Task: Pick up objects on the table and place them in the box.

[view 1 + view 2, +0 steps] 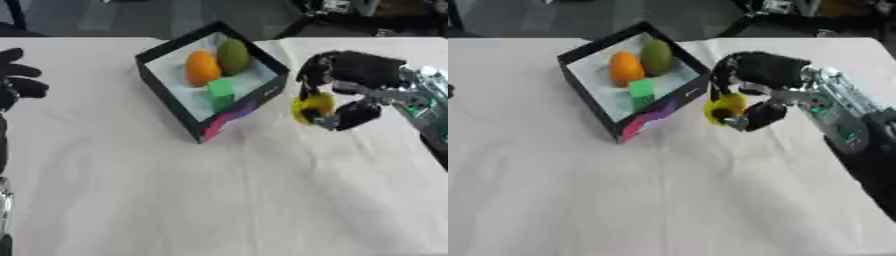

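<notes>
A black box (166, 92) with a pale inside stands at the back middle of the table. In it lie an orange fruit (201, 68), a green fruit (233, 56) and a green block (220, 89). Just right of the box, my right hand (346, 75) is curled round a yellow object (313, 106), fingers above it and thumb below, a little over the cloth. My left hand (17, 80) shows at the left edge with its fingers spread and nothing in it.
A white cloth (227, 200) covers the table. Dark floor and equipment legs lie beyond the far edge. My right forearm (842, 120) slants in from the right side.
</notes>
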{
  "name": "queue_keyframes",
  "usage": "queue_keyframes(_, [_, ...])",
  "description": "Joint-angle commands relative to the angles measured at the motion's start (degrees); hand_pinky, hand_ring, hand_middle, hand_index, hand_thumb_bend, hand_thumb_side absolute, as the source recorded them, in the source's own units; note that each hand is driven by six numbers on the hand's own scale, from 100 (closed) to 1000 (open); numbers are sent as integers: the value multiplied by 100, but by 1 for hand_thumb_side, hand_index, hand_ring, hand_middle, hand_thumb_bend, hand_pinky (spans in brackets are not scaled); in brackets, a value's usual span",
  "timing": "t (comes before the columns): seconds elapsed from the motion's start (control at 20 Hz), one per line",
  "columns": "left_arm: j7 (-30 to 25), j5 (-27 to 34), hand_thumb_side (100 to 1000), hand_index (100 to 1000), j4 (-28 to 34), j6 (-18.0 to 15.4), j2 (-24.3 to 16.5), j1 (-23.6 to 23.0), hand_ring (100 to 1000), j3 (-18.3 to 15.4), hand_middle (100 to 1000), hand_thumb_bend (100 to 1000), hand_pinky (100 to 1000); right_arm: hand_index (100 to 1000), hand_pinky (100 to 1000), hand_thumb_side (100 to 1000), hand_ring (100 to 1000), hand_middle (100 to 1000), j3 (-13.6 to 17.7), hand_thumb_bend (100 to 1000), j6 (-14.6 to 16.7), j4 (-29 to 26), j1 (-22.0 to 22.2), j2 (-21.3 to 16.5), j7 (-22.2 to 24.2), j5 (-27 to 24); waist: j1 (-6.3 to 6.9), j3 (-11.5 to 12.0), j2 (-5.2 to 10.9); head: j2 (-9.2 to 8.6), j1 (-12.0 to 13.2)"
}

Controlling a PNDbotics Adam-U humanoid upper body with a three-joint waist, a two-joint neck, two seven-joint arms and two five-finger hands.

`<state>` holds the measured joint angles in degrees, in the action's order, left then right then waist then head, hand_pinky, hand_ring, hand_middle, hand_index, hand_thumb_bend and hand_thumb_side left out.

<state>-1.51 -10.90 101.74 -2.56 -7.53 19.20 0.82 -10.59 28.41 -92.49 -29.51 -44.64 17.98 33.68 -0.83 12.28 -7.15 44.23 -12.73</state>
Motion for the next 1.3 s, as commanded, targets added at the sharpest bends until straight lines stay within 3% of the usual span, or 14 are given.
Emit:
queue_keyframes(0.05, [-52, 3, 956, 825, 108, -22, -9, 121, 569, 44, 586, 100, 614, 366, 820, 209, 741, 381, 60, 100, -86, 732, -544, -7, -40, -208, -4, 84, 158, -11, -94])
queue_keyframes(0.25, [-144, 49, 956, 825, 121, -41, 124, 225, 569, 144, 586, 100, 614, 370, 814, 201, 737, 384, 87, 100, -45, 1926, -1215, 347, -161, -12, 17, 336, 85, -11, -275])
queue_keyframes(0.4, [-207, 82, 956, 824, 139, -56, 195, 288, 570, 206, 586, 100, 614, 434, 813, 198, 740, 443, 211, 100, -59, 2701, -1549, 614, -685, 213, 1, 495, 36, -11, -407])
queue_keyframes(0.5, [-236, 96, 957, 824, 147, -60, 221, 308, 570, 231, 586, 100, 614, 532, 813, 200, 753, 523, 234, 100, -51, 3064, -1670, 757, -1102, 351, -14, 561, 19, -11, -448])
queue_keyframes(0.65, [-265, 112, 957, 824, 158, -64, 251, 328, 570, 255, 586, 100, 614, 779, 831, 198, 822, 729, 177, 100, -1, 3414, -1735, 922, -1484, 473, -33, 619, 10, -11, -463])
queue_keyframes(0.75, [-278, 120, 957, 824, 164, -66, 267, 337, 570, 267, 586, 100, 614, 870, 848, 250, 873, 835, 104, 100, -26, 3569, -1736, 994, -1405, 610, -40, 636, 13, -11, -471])
queue_keyframes(0.8, [-285, 122, 957, 824, 165, -66, 271, 337, 570, 272, 586, 100, 614, 891, 855, 373, 887, 863, 58, 100, -32, 3629, -1725, 1027, -1255, 683, -46, 641, 17, -11, -477])
queue_keyframes(0.85, [-289, 123, 957, 824, 166, -66, 273, 337, 570, 274, 586, 100, 615, 907, 859, 427, 896, 882, 45, 100, -38, 3658, -1722, 1055, -1109, 732, -50, 642, 21, -11, -479])
queue_keyframes(0.95, [-293, 125, 956, 825, 168, -68, 275, 338, 570, 277, 586, 100, 615, 923, 863, 452, 901, 898, 58, 100, -49, 3649, -1708, 1088, -962, 752, -54, 638, 29, -11, -467])
queue_keyframes(1.15, [-288, 127, 957, 824, 163, -64, 257, 314, 570, 270, 586, 100, 614, 924, 868, 393, 904, 903, 79, 100, -81, 3456, -1653, 1041, -948, 615, -56, 584, 54, -11, -420])
queue_keyframes(1.3, [-270, 112, 958, 824, 146, -56, 212, 266, 570, 245, 585, 100, 614, 914, 869, 266, 901, 892, 73, 100, -63, 3048, -1556, 907, -970, 322, -73, 482, 89, -11, -288])
